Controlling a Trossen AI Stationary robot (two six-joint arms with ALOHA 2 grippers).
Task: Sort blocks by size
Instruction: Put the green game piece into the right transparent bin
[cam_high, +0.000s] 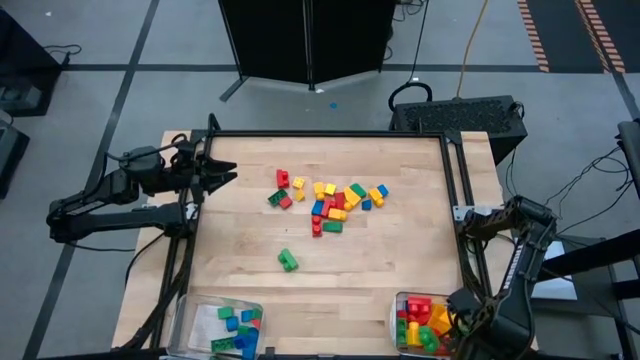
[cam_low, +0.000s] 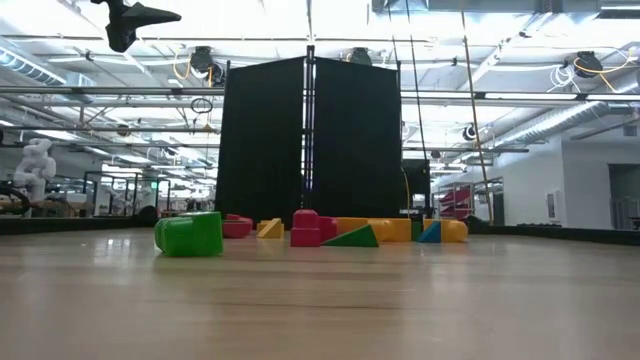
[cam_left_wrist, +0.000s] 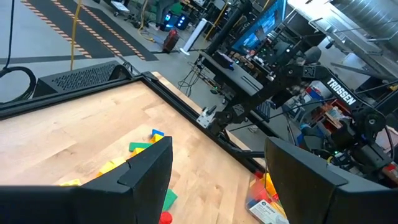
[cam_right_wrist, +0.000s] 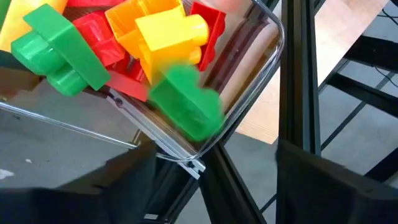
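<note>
I see glossy studded plastic blocks (cam_high: 330, 203) in a loose pile mid-table on the pale wood-grain table (cam_high: 400, 260), one green block (cam_high: 288, 260) apart. Right gripper (cam_high: 452, 335) hangs with jaws spread wide over the clear right bin (cam_high: 398, 322) (red, yellow, green pieces inside); the clear left bin (cam_high: 190, 322) holds blue and green. Left gripper (cam_high: 228, 178) waits at the left edge, fingers parted, empty.

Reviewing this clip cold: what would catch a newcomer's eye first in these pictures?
First the bright heap of blocks in the middle of the table, with one green block lying alone nearer the front. Next the two clear bins at the front corners: the right bin holds mostly red, yellow and green pieces, the left bin blue and green ones. The right gripper hangs open over the right bin; the left gripper waits open at the table's left edge.
</note>
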